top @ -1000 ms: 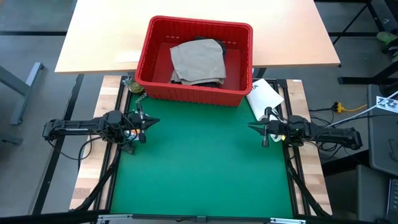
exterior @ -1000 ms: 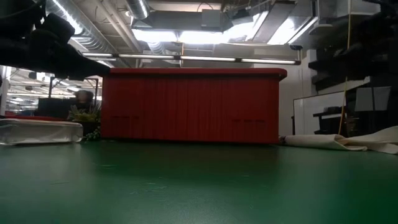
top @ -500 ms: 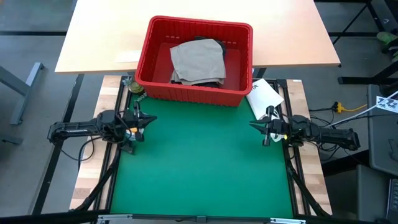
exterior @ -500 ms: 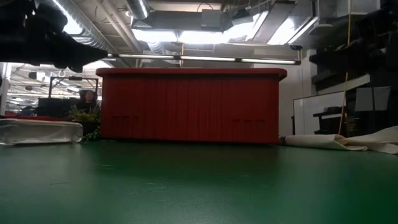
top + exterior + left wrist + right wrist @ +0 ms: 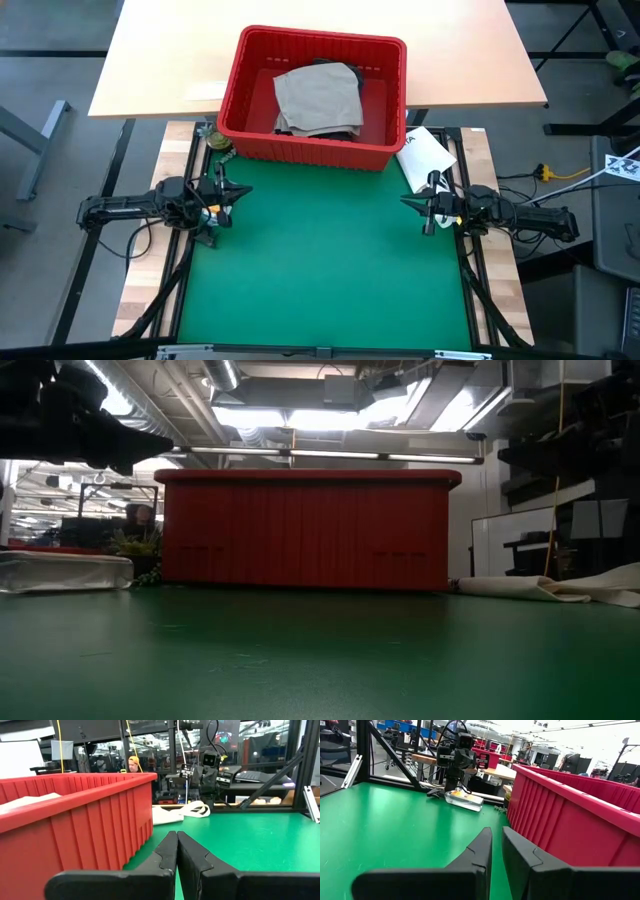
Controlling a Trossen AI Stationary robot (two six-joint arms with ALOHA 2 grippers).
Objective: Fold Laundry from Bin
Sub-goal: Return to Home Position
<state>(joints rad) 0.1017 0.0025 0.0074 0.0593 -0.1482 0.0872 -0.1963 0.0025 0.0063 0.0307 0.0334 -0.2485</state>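
The red bin (image 5: 300, 150) stands at the far edge of the green mat (image 5: 320, 270). In it lies the laundry: a tan garment (image 5: 318, 98) on top of a dark one (image 5: 322, 132). My left gripper (image 5: 247, 193) hovers level over the mat's left edge, shut and empty (image 5: 176, 839). Over the right edge, my right gripper (image 5: 403, 203) also points level. Its fingers stand a narrow gap apart with nothing between them (image 5: 496, 836). Both point toward the mat's middle.
A white cloth bag (image 5: 425, 152) lies on the table right of the bin. Left of the bin lie a clear plastic piece (image 5: 65, 570) and a small green thing (image 5: 217, 140). A light wooden table (image 5: 170, 60) stands behind. The mat's bare middle lies between the grippers.
My left gripper has risen a little and tipped up toward level, drawing slightly back toward the table's left edge, then kept still. The bin and the laundry have not moved.
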